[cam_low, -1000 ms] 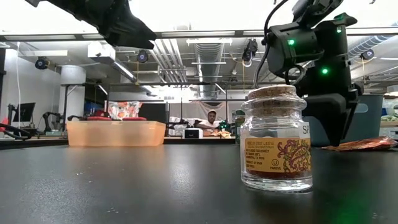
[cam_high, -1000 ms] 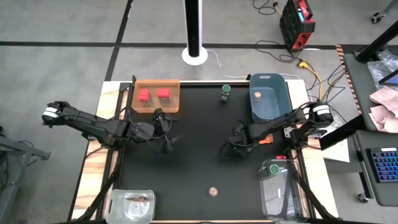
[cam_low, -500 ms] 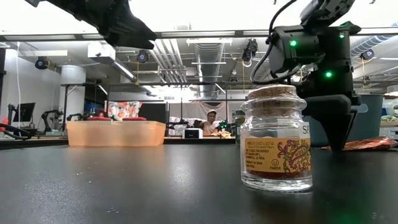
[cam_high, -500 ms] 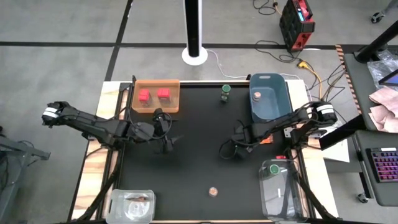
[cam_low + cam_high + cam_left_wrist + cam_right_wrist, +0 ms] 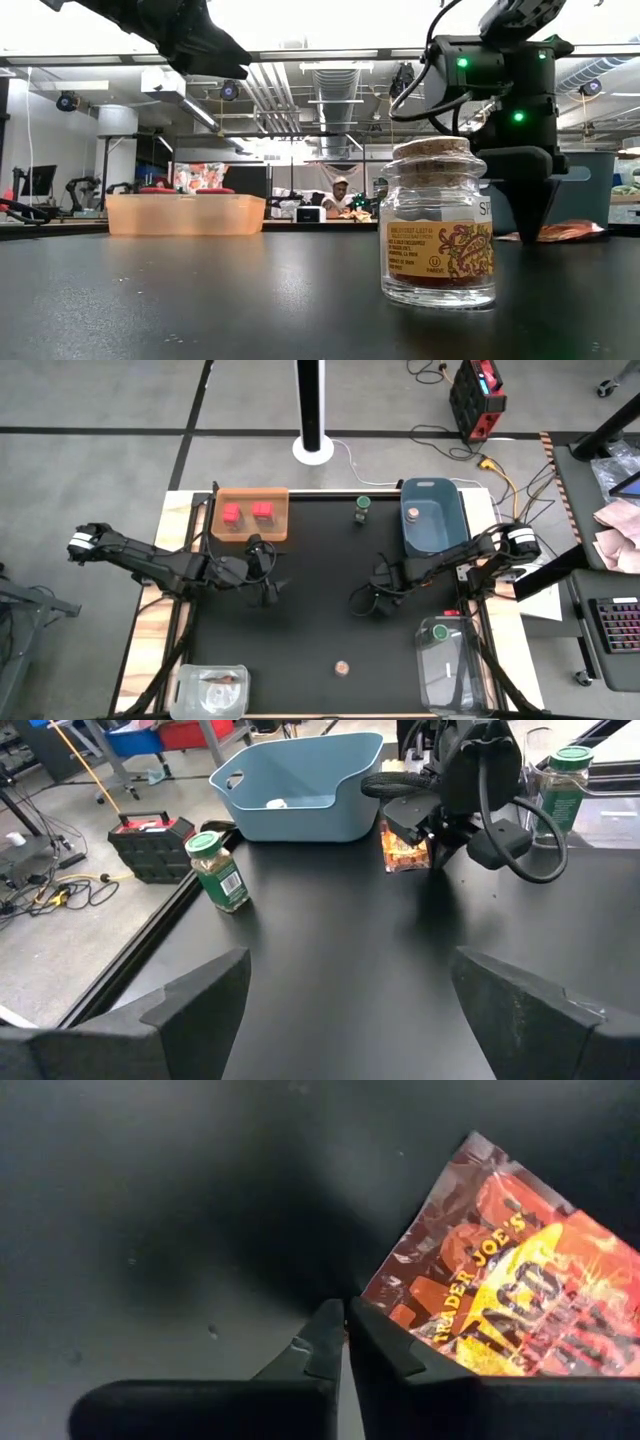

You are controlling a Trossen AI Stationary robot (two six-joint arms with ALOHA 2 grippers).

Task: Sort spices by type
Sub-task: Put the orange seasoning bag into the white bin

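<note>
Right tool (image 5: 343, 1342) is closed with tips meeting at the corner of the orange packet (image 5: 520, 1290), flat on the counter (image 5: 310, 630) beside the blue tub (image 5: 432, 515). Left tool (image 5: 268, 586) hovers open, mid-counter.

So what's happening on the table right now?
The right gripper is down on the black table with its fingers shut at the corner of an orange taco seasoning packet; whether it has actually pinched the packet isn't clear. The left gripper waits open near the orange tray, which holds two red boxes. A green-capped jar stands beside the blue tub, and a cork-topped jar is still unsorted.
</note>
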